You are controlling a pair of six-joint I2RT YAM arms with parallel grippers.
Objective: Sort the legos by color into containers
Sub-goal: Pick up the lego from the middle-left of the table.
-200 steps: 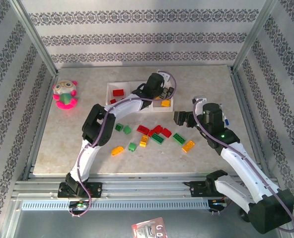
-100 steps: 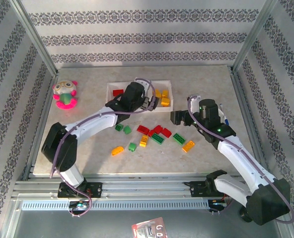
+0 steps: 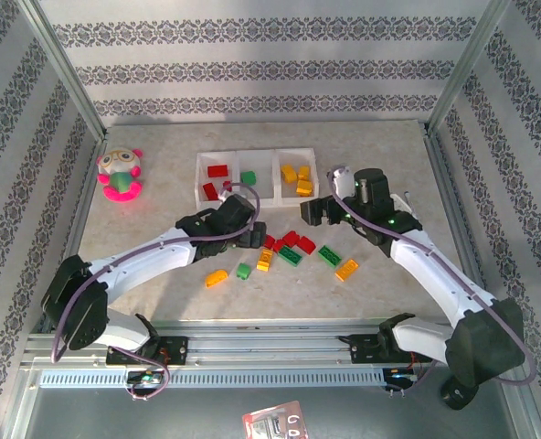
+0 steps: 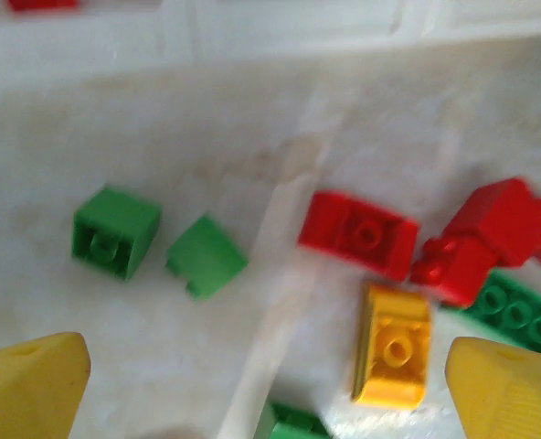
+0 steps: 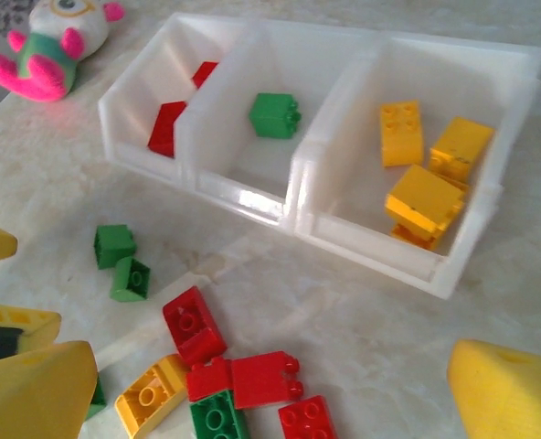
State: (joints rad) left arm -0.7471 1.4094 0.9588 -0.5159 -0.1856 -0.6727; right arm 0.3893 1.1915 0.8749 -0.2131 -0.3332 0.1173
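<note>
Left wrist view first: the left gripper (image 4: pixel 269 389) hangs wide open with nothing in it, low over the loose legos (image 3: pixel 291 242) scattered on the tabletop (image 4: pixel 280 119) just on the near side of the white three-compartment tray (image 3: pixel 276 174). Between its yellow fingertips (image 4: pixel 33 380) lies a yellow-orange brick (image 4: pixel 394 357), nearer the tip at the picture's right edge, its long axis running toward the tray, across the line the fingers would close along (so, by my reading, they would meet its long flanks with little twist of the wrist). A red sloped brick (image 4: pixel 357 233) sits between it and the tray; whether the two touch, the blur won't let me say. Over to the right gripper (image 3: pixel 316 214): also spread wide and empty, hovering just off the tray's front wall at its yellow end, so the left is the nearer tool for that brick. Inside the tray: three red pieces (image 5: pixel 170 128) at one end, one green brick (image 5: pixel 275 114) in the middle, three yellow-orange bricks (image 5: pixel 421 206) at the other. Hard to read: a second green brick (image 4: pixel 293 422) is cut off at the left wrist picture's bottom edge, the red cluster (image 4: pixel 490 238) runs off its side, and from above the left arm's wrist (image 3: pixel 234 215) covers part of the pile.
</note>
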